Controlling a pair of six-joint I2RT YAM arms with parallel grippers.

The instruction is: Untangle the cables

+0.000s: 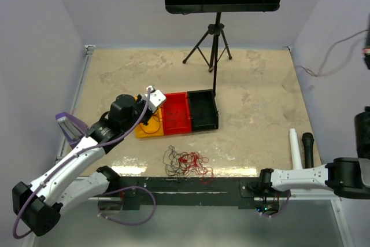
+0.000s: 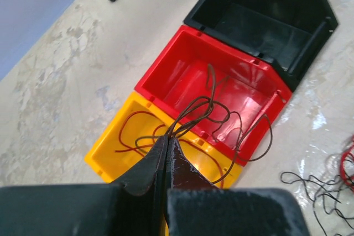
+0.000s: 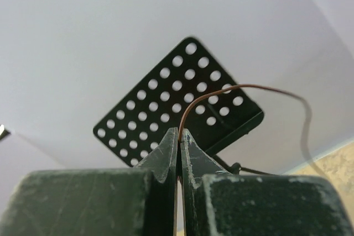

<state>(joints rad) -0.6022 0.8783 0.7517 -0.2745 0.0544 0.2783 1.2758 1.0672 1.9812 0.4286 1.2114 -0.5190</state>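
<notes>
Yellow open plastic bin (image 2: 102, 157): see left gripper (image 2: 167, 140) pinched tight on dark brown hair-thin wires (image 2: 194, 113), loops draped into it and the red plastic bin (image 2: 166, 75). Judge sorting step in hand; red-and-dark curly wire tangle (image 1: 188, 163) lying at near edge of tan table (image 1: 260, 102), right gripper (image 3: 180, 135) clamped on one thin brown wire (image 3: 243, 86). Next: lower, release bunch into one bin.

Top view is lit evenly and softly from above, and only faint shadows are cast. A pale glare strip is seen on the table (image 1: 260, 96), on the camera side of the red bin (image 1: 176, 114). In the left wrist view, sheen is caught on the bin's floor and on the table right of it; the left fingers (image 2: 146, 172) below it are blurred. The right fingers (image 3: 166, 161) are rendered soft and grainy against a bright wall (image 3: 83, 37).
</notes>
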